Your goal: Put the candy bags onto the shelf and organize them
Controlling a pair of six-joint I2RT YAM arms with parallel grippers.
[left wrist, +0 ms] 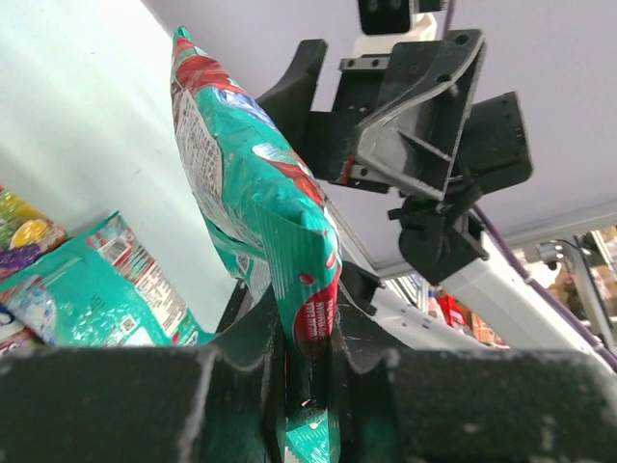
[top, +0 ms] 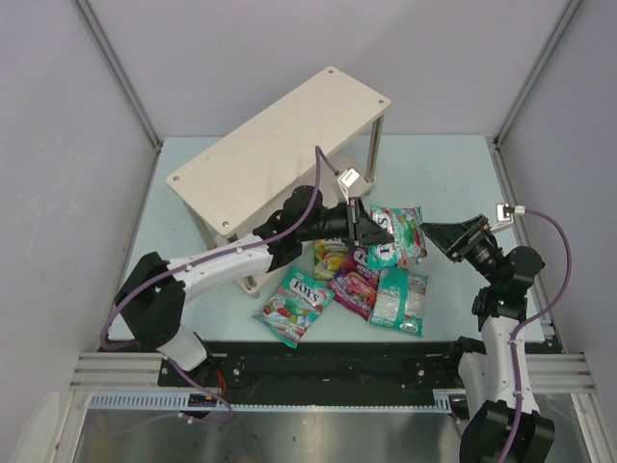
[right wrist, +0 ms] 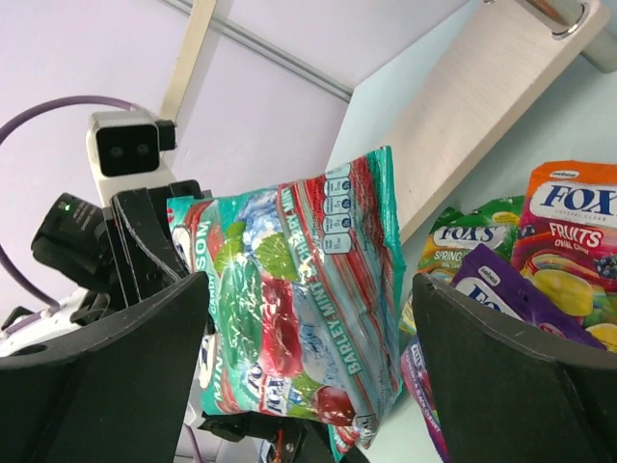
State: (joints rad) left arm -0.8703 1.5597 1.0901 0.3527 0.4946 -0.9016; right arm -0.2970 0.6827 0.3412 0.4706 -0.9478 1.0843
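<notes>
Candy bag [right wrist: 289, 299] teal, red fruit print; shelf [top: 280, 145] pale wood; fingers [right wrist: 106, 386] black

I see one teal bag [right wrist: 299, 289] pinched upright in the left claw [top: 358, 225] near the pale two-tier shelf [top: 280, 145]. The other bags [top: 355, 282], perhaps five, lie clustered flat.

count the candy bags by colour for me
teal bag: 3
purple bag: 1
green-yellow bag: 1
orange bag: 1
total: 6 in view
</notes>
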